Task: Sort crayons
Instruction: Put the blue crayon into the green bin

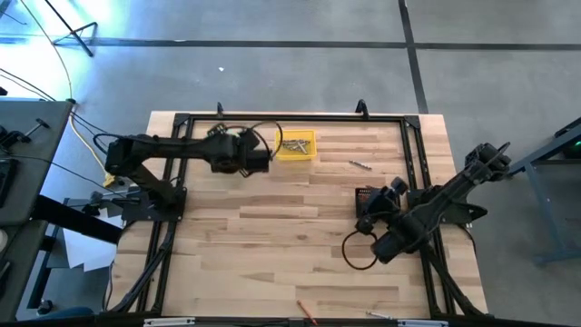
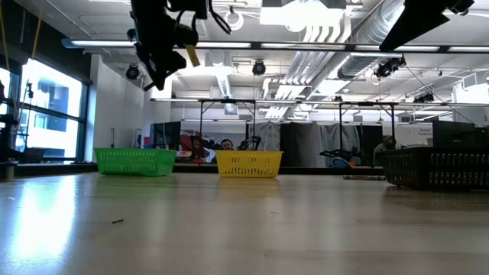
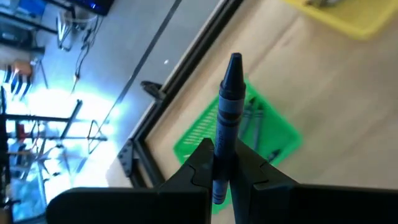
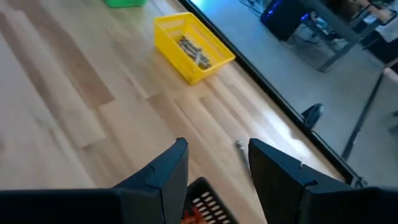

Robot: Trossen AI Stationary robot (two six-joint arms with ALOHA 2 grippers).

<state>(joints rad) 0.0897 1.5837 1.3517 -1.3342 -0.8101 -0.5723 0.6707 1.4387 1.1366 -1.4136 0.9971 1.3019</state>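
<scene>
Holding my left gripper (image 3: 225,171) clamped on a blue crayon (image 3: 227,112) over the green bin (image 3: 273,134) at twelve o'clock for dropping (right gripper (image 4: 217,165) gapes empty).

Green bin (image 2: 134,161), yellow bin (image 2: 248,163), perhaps a black bin (image 2: 435,168).

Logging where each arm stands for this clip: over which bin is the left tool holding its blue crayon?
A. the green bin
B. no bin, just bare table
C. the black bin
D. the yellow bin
A: in the left wrist view the left tool grips the blue crayon upright, with the green bin directly beyond it and the yellow bin off to one side.
</scene>
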